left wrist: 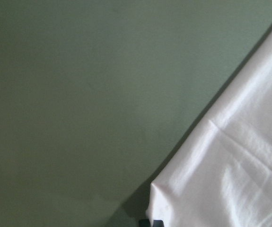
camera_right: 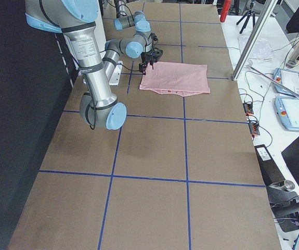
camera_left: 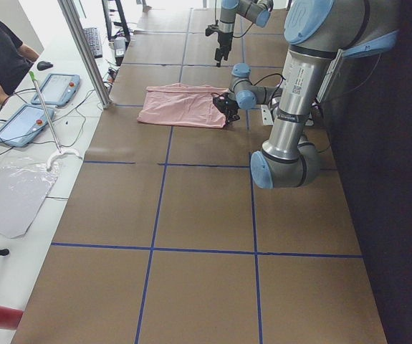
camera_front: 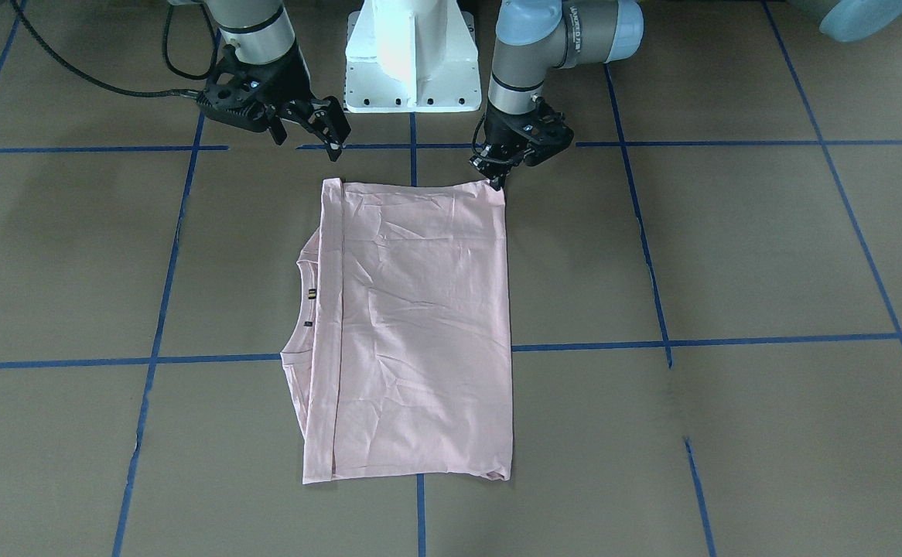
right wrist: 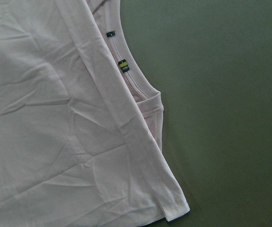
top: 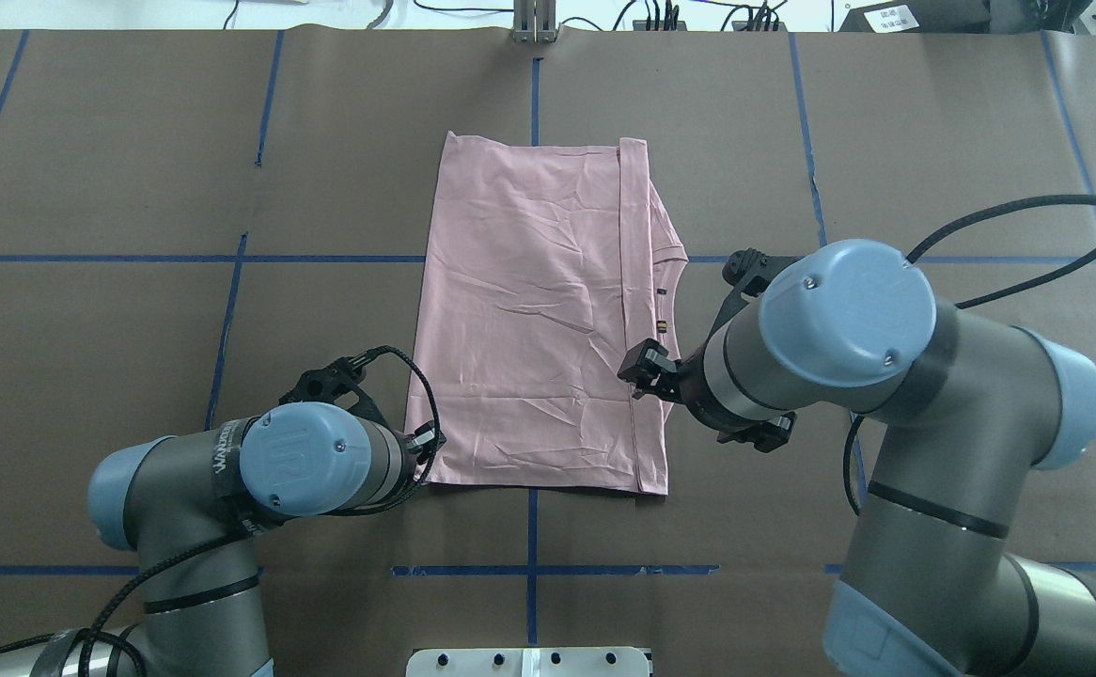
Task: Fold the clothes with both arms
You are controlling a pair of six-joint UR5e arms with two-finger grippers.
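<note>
Pink T-shirt (camera_front: 420, 325) lies flat on the brown table (camera_front: 729, 247) in the front-facing view, folded to a long rectangle whose long axis runs straight away from both grippers. The left gripper (camera_front: 495, 179) has its fingers drawn together right at the shirt's nearest corner and appears to pinch it. The right gripper (camera_front: 305, 138) hangs spread and empty just short of the matching corner on its own side, raised off the cloth (so the left is the nearer of the two). From overhead, the shirt stretches forward from between the two grippers, its neckline (top: 665, 282) on the right gripper's side; the left gripper's fingers are hidden under its own wrist, and only part of the right gripper shows. Both side views put the grippers at the shirt's robot-side edge but are too small to read fingers. On the left wrist camera a puckered cloth corner sits just ahead of a dark fingertip (left wrist: 151, 223), cut off at the frame's bottom. On the right wrist camera the hemmed corner (right wrist: 173, 213) lies below the gripper, with no fingers in frame.
</note>
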